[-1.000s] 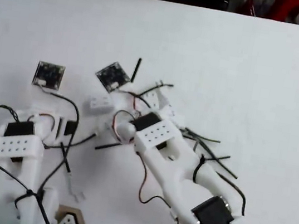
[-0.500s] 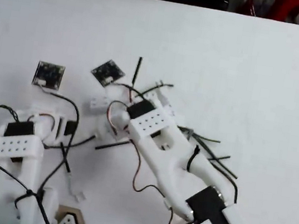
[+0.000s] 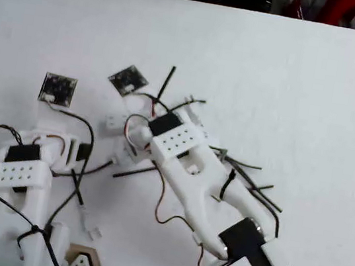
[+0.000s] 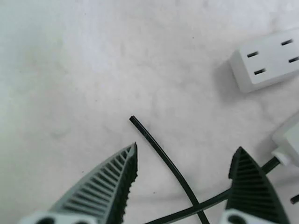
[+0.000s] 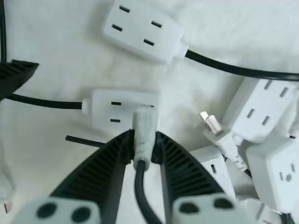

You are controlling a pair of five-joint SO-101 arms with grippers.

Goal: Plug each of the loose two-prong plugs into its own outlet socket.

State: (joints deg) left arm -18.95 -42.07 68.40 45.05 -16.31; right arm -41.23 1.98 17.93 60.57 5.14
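R gripper [image 5: 143, 137] is seen clamped on a white plug [image 5: 144, 122], its fingers [image 5: 110, 163] pressed to both sides of the plug body. The plug is held touching a white outlet block [image 5: 110, 112], at the end away from that block's cord. Its prongs are hidden, so seating can't be confirmed; approx. mid-insertion is judged. A 2nd plug [image 5: 218, 133] is seen lying loose w/ bare prongs showing, just beside other blocks [image 5: 261, 109], not plugged in. A third outlet block [image 5: 142, 30] is seen nearby w/ all slots free. L gripper [image 4: 187, 149] is held w/ fingers [image 4: 112, 182] wide apart, gripping nothing; a black cable [image 4: 161, 156] lies on the table [image 4: 70, 70] below the gap. At most one plug is judged nearly done, at least one left
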